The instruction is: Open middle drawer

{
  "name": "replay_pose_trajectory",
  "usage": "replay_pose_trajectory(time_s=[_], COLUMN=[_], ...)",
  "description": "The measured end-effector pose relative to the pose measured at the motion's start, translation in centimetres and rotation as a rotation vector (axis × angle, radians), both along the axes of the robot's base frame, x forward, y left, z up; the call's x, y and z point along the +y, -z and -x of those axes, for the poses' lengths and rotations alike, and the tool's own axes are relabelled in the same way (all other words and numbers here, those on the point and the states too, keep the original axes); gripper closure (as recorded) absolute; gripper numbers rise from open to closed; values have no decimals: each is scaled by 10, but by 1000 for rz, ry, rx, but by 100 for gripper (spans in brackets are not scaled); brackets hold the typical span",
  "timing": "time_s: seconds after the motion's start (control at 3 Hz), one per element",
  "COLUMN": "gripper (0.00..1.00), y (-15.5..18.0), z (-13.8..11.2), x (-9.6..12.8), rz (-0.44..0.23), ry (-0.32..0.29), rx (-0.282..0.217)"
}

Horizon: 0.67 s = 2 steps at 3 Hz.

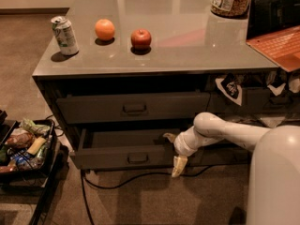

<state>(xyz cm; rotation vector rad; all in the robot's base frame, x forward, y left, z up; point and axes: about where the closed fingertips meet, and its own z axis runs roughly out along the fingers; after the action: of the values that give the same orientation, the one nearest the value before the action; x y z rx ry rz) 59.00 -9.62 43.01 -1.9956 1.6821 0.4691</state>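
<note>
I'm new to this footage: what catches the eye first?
The robot's hand is at the front of the middle drawer, which stands partly pulled out. On the countertop above sit a can, an orange and an apple in a row.

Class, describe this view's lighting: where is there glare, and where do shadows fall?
Camera view: warm, dim light; pale glare streaks the glossy countertop; the can, orange and apple cast short dark shadows; the middle drawer is shaded inside, beside the gripper at its front edge.
</note>
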Motion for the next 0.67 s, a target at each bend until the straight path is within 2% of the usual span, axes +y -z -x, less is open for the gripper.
replay_pose_trajectory(time_s=[0.67], gripper=[0], y=[36], z=[6], x=[-3], rz=[41], ry=[-1], rx=[90])
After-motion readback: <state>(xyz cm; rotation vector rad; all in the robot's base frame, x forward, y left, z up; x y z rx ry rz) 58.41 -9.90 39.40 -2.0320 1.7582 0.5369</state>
